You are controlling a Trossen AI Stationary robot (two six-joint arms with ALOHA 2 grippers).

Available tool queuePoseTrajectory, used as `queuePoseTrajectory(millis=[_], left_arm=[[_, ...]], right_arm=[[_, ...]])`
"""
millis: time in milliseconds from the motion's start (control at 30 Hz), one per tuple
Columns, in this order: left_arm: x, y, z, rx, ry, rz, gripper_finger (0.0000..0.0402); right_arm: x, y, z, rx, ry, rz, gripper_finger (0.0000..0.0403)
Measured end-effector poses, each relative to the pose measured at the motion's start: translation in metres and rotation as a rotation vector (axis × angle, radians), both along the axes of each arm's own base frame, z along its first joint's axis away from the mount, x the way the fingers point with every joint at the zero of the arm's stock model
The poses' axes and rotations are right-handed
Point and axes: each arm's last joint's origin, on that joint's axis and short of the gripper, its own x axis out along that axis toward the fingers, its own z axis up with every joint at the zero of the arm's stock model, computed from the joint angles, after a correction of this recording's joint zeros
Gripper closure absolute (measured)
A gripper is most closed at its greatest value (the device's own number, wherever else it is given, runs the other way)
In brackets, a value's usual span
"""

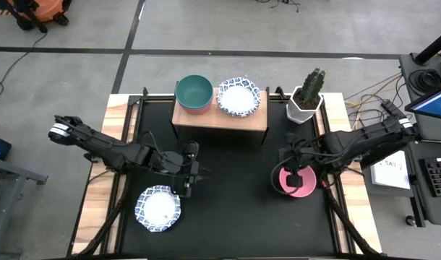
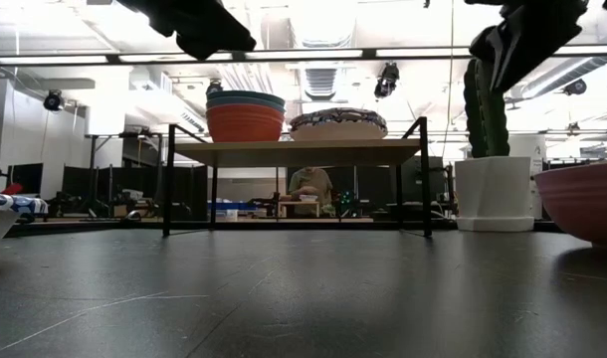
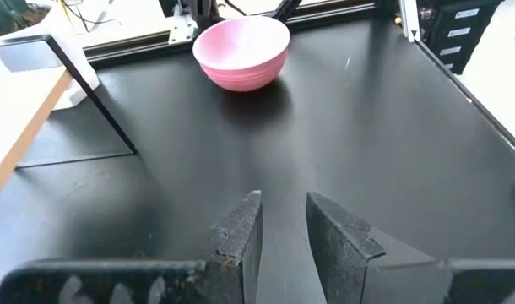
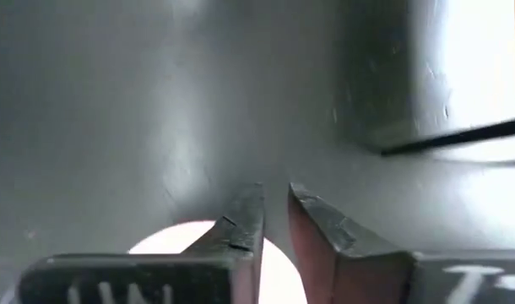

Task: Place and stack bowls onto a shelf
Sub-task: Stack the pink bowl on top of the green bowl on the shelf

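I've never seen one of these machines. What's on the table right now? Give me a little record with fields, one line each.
shelf: light wood board at the table's far edge
on shelf, left: stack of plain bowls, teal on top
on shelf, right: patterned bowls
off shelf: patterned bowl near left, pink bowl near right
left gripper: beside the near-left patterned bowl, fingers a little apart, empty
right gripper: over the pink bowl's rim, fingers nearly closed, empty
cactus pot: right of the shelf

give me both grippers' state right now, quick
Left gripper: slightly open, holding nothing, above the black tabletop.
Right gripper: slightly open, empty, over the pink round bowl.
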Motion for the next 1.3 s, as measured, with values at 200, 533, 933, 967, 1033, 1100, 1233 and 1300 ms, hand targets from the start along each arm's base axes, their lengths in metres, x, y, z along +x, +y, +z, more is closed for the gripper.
queuePoseTrajectory(millis=[200,533,933,967,1033,1100,1233,1300], left_arm=[[0.0,0.0,-0.001,-0.001,0.008,0.002,0.0324],[0.0,0.0,-0.002,0.001,0.017,0.003,0.0324],[0.001,0.0,-0.002,-0.001,0.012,0.003,0.0324],[0.002,0.0,-0.003,-0.001,0.009,0.003,0.0324],[0.004,-0.001,-0.005,0.001,0.011,0.002,0.0324],[0.005,-0.001,-0.006,0.002,0.014,0.002,0.0324],[0.007,-0.002,-0.011,0.008,0.03,0.001,0.0324],[0.007,-0.002,-0.011,0.011,0.031,-0.001,0.0324]], right_arm=[[0.006,0.002,-0.016,-0.059,0.193,0.015,0.0297],[0.026,0.007,-0.062,-0.154,0.51,0.117,0.0235],[0.045,0.001,-0.098,-0.14,0.69,0.208,0.0286],[0.046,0.0,-0.099,-0.136,0.693,0.214,0.0296],[0.046,-0.002,-0.099,-0.13,0.694,0.213,0.0317],[0.046,-0.004,-0.098,-0.097,0.689,0.207,0.0341],[0.044,-0.008,-0.092,-0.019,0.67,0.164,0.0386],[0.042,-0.01,-0.088,0.009,0.652,0.127,0.0391]])
